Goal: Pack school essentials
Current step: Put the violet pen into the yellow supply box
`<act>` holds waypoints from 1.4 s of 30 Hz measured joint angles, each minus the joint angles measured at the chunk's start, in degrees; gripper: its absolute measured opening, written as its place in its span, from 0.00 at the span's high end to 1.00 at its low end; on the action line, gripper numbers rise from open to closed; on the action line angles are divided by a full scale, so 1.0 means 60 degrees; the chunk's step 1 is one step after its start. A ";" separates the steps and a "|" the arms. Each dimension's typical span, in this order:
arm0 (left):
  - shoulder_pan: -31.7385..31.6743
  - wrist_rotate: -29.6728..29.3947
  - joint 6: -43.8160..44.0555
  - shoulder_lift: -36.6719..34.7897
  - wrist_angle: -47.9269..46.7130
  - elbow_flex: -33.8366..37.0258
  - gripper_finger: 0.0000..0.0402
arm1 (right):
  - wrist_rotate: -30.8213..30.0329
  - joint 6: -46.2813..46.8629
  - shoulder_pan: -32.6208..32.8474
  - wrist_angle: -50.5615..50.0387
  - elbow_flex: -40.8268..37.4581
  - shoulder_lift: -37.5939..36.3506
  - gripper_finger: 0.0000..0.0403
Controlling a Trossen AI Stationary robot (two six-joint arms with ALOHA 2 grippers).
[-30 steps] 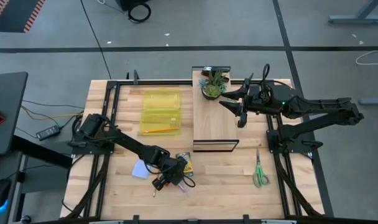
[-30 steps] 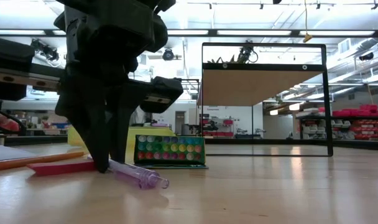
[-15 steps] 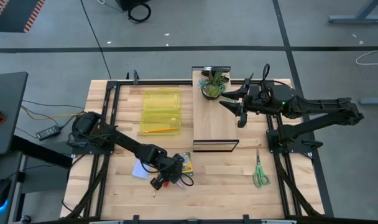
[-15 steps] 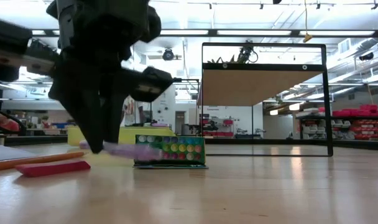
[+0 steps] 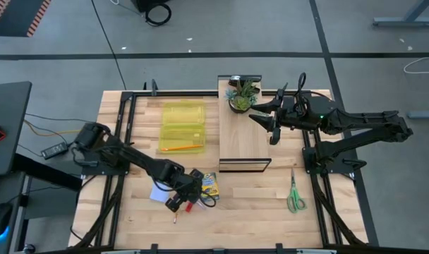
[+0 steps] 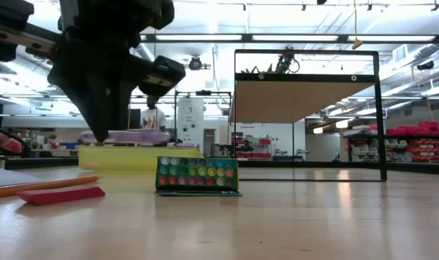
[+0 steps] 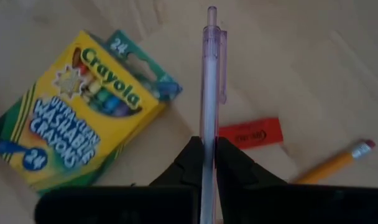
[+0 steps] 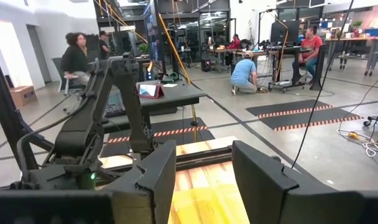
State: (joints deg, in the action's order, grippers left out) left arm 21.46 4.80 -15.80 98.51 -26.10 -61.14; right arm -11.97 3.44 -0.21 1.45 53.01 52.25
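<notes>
Wooden slats form the tabletop (image 5: 257, 204), seen from above. Toward the left, the left gripper (image 5: 178, 200) hangs near the front edge, its jaws pinched on a slim translucent purple plastic pen (image 7: 209, 93). Its wrist camera shows the pen's long axis running straight out ahead of the fingers, lifted clear of the table. Below it lie a yellow-and-green cardboard crayon box (image 7: 77, 112), a small flat red eraser-like block (image 7: 250, 132) and an orange pencil (image 7: 332, 163). Behind the gripper, toward the far edge, sits an open translucent yellow plastic case (image 5: 182, 128), likely the pen's destination; the left arm is much nearer it. Further right, the right gripper (image 5: 274, 130) waits over a light wooden board (image 5: 240, 137), jaws spread and empty. Green-handled scissors (image 5: 294, 192) lie at far right.
</notes>
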 joint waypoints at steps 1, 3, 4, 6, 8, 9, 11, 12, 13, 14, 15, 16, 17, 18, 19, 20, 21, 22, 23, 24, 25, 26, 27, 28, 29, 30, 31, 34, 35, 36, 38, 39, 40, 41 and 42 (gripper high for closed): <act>-0.0066 -0.0016 0.0034 -0.0082 -0.0193 0.0000 0.95 | 0.0000 -0.0004 0.0003 0.0003 0.0000 0.0000 0.60; -0.0232 -0.0019 0.0034 -0.0253 -0.0630 -0.0003 0.95 | 0.0000 -0.0011 0.0000 0.0009 0.0000 0.0000 0.60; -0.0336 -0.0037 0.0034 -0.0327 -0.0846 -0.0004 0.95 | 0.0000 -0.0011 0.0002 0.0013 0.0000 0.0000 0.60; -0.0570 -0.0211 0.0034 -0.0508 -0.1306 -0.0007 0.95 | 0.0000 -0.0055 0.0001 0.0026 0.0000 0.0000 0.60; -0.0860 -0.0418 0.0028 -0.0730 -0.1591 -0.0007 0.94 | 0.0000 -0.0076 0.0002 0.0029 0.0000 0.0000 0.60; -0.1021 -0.0516 0.0020 -0.0847 -0.1704 -0.0011 0.94 | 0.0000 -0.0079 0.0002 0.0029 0.0000 0.0000 0.60; -0.1406 -0.0648 -0.0065 -0.1054 -0.1996 -0.0011 0.94 | 0.0000 -0.0080 0.0001 0.0031 0.0000 0.0000 0.60; -0.1609 -0.0710 -0.0145 -0.1163 -0.2100 -0.0011 0.95 | 0.0000 -0.0080 0.0001 0.0031 0.0000 0.0000 0.60; -0.1826 -0.0775 -0.0208 -0.1272 -0.2261 -0.0011 0.95 | 0.0000 -0.0084 0.0002 0.0033 0.0000 0.0000 0.60; -0.2055 -0.0822 -0.0248 -0.1370 -0.2430 -0.0011 0.95 | 0.0001 -0.0085 0.0003 0.0044 0.0000 0.0000 0.60; -0.2303 -0.0879 -0.0295 -0.1436 -0.2551 -0.0011 0.95 | 0.0000 -0.0113 0.0000 0.0060 0.0000 0.0000 0.60; -0.2556 -0.0905 -0.0349 -0.1501 -0.2639 -0.0011 0.94 | 0.0000 -0.0128 0.0000 0.0069 0.0000 0.0000 0.60; -0.2810 -0.0951 -0.0442 -0.1553 -0.2790 -0.0007 0.94 | 0.0000 -0.0160 0.0004 0.0069 0.0000 0.0000 0.60; -0.3075 -0.0952 -0.0479 -0.1586 -0.2889 -0.0007 0.94 | 0.0004 -0.0182 0.0004 0.0076 0.0000 0.0000 0.60; -0.3332 -0.0951 -0.0504 -0.1590 -0.2882 -0.0010 0.94 | 0.0000 -0.0182 0.0000 0.0079 0.0000 0.0000 0.60; -0.3575 -0.0952 -0.0540 -0.1611 -0.2906 -0.0008 0.94 | 0.0001 -0.0182 0.0003 0.0079 0.0000 0.0000 0.60; -0.3806 -0.0953 -0.0551 -0.1651 -0.2988 -0.0007 0.94 | 0.0004 -0.0182 0.0002 0.0103 0.0000 0.0000 0.60; -0.4018 -0.0952 -0.0556 -0.1689 -0.2962 -0.0007 0.95 | 0.0003 -0.0182 0.0000 0.0132 0.0000 -0.0002 0.60; -0.4213 -0.0952 -0.0552 -0.1700 -0.2862 -0.0017 0.95 | 0.0003 -0.0182 0.0001 0.0147 0.0000 -0.0001 0.60; -0.4405 -0.0951 -0.0552 -0.1697 -0.2837 -0.0022 0.95 | 0.0004 -0.0182 0.0004 0.0154 0.0000 0.0000 0.60; -0.4583 -0.0948 -0.0552 -0.1696 -0.2896 -0.0014 0.95 | 0.0001 -0.0182 0.0004 0.0180 0.0000 0.0000 0.60; -0.4752 -0.0945 -0.0552 -0.1707 -0.2919 -0.0011 0.94 | 0.0004 -0.0182 0.0000 0.0197 0.0000 0.0000 0.60; -0.4911 -0.0945 -0.0559 -0.1714 -0.2878 -0.0011 0.94 | 0.0004 -0.0182 0.0000 0.0197 0.0000 -0.0003 0.60; -0.5067 -0.0945 -0.0566 -0.1714 -0.2868 -0.0011 0.93 | 0.0004 -0.0186 0.0004 0.0197 0.0000 -0.0002 0.60; -0.5231 -0.0942 -0.0551 -0.1714 -0.2894 -0.0011 0.93 | 0.0004 -0.0186 0.0000 0.0200 0.0000 0.0000 0.60; -0.5396 -0.0944 -0.0507 -0.1715 -0.2903 -0.0011 0.93 | 0.0004 -0.0186 0.0000 0.0211 0.0000 0.0000 0.60; -0.5555 -0.0945 -0.0482 -0.1718 -0.2869 0.0004 0.93 | 0.0004 -0.0189 0.0003 0.0222 0.0000 -0.0004 0.60; -0.6012 -0.0940 -0.0210 -0.1721 -0.2894 0.0180 0.94 | 0.0004 -0.0189 0.0002 0.0253 0.0000 -0.0003 0.60; -0.6138 -0.0913 -0.0090 -0.1721 -0.2888 0.0240 0.94 | 0.0002 -0.0189 0.0004 0.0272 0.0000 0.0000 0.60; -0.6249 -0.0819 0.0065 -0.1721 -0.2872 0.0283 0.93 | 0.0002 -0.0189 0.0000 0.0313 0.0000 -0.0003 0.60; -0.6361 -0.0647 0.0275 -0.1721 -0.2779 0.0378 0.92 | 0.0004 -0.0206 0.0003 0.0341 0.0000 -0.0001 0.60; -0.6363 -0.0623 0.0336 -0.1721 -0.2731 0.0428 0.92 | 0.0004 -0.0223 0.0000 0.0369 0.0000 -0.0003 0.60; -0.6346 -0.0605 0.0383 -0.1721 -0.2710 0.0467 0.92 | 0.0002 -0.0252 0.0000 0.0379 0.0000 -0.0002 0.60; -0.6320 -0.0578 0.0456 -0.1721 -0.2587 0.0522 0.92 | 0.0004 -0.0259 0.0004 0.0386 0.0000 -0.0004 0.60; -0.6275 -0.0569 0.0542 -0.1721 -0.2373 0.0594 0.92 | 0.0004 -0.0259 0.0000 0.0404 0.0000 -0.0003 0.60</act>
State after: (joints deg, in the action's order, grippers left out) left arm -16.19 1.39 -12.55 88.18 -40.34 -57.58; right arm -11.94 1.89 -0.21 3.88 53.01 52.23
